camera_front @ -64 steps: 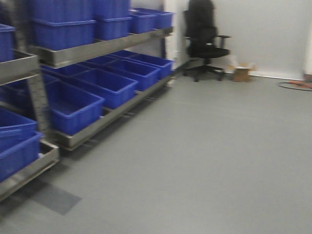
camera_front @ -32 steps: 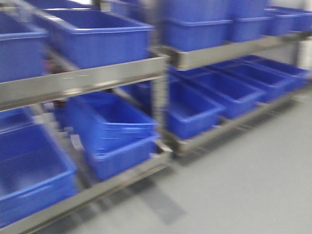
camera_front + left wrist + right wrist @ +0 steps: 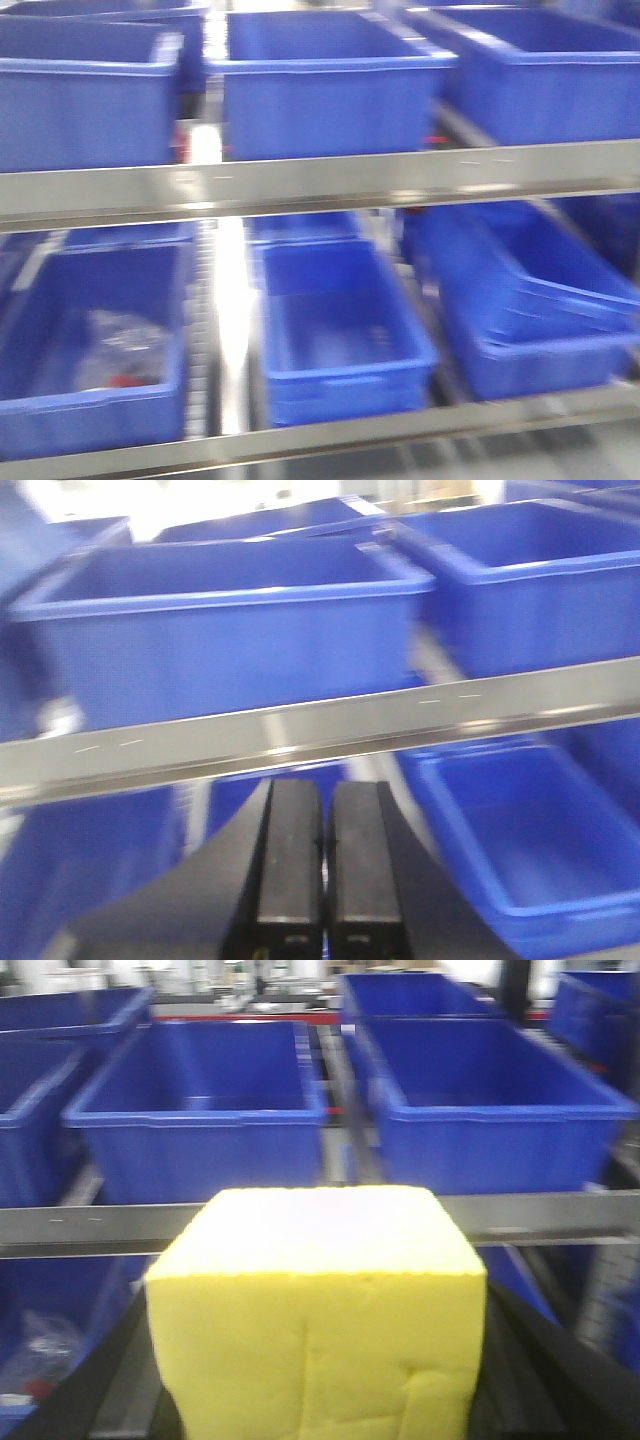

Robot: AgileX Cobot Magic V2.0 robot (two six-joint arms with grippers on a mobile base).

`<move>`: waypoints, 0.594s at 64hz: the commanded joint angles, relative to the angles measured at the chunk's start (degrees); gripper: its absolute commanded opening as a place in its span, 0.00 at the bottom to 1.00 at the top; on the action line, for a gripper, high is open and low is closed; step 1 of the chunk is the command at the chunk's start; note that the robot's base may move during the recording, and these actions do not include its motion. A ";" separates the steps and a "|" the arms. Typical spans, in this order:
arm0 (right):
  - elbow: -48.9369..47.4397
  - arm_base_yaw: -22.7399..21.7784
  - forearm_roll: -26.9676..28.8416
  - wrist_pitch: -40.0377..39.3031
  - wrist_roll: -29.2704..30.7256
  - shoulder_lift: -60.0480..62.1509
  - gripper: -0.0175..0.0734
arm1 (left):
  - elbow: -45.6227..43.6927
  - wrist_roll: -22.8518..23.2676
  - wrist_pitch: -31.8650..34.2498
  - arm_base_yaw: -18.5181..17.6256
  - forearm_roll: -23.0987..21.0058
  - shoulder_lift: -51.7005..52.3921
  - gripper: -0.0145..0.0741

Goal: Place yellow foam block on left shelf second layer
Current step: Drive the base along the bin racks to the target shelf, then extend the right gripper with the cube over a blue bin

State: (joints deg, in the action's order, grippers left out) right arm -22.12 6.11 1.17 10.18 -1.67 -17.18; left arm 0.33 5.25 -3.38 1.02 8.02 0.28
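Yellow foam block [image 3: 318,1310] fills the lower middle of the right wrist view, flat top face lit, front face showing creases and a small nick low on its right side. Right claw [image 3: 320,1400] grasps it: dark fingers [image 3: 545,1360] flank both side faces. The block hangs in the air in front of the bench [image 3: 320,182], a metal rack with two visible tiers, and is not resting on either one. Past the block, the steel rail of the bench's front edge runs across, and two upper-tier blue bins [image 3: 200,1110] sit side by side behind it. Left claw [image 3: 322,865] is clenched with nothing in it, black fingers pressed together, pointing at the same front rail. Front view, motion-blurred: three blue bins on the upper tier, three on the lower. The lower bin [image 3: 95,350] nearest the bench's left edge holds crumpled clear plastic [image 3: 120,350] with a red speck. The lower bin [image 3: 530,300] toward the right edge looks like two nested, tilted.
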 commanded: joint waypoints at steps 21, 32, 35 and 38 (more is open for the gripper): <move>-1.70 -0.32 -0.12 -5.27 0.69 -0.37 0.75 | 1.43 0.27 4.66 -0.55 -0.35 1.02 0.32; -1.70 -0.32 -0.12 -5.27 0.69 -0.37 0.75 | 1.43 0.27 4.66 -0.55 -0.35 1.02 0.32; -1.70 -0.32 -0.12 -5.27 0.69 -0.37 0.75 | 1.43 0.27 4.66 -0.55 -0.35 1.02 0.32; -1.70 -0.32 -0.12 -5.27 0.69 -0.37 0.75 | 1.43 0.27 4.66 -0.55 -0.35 1.02 0.32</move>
State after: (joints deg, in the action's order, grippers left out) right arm -22.12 6.11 1.17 10.18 -1.67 -17.18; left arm 0.33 5.25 -3.38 1.02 8.02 0.28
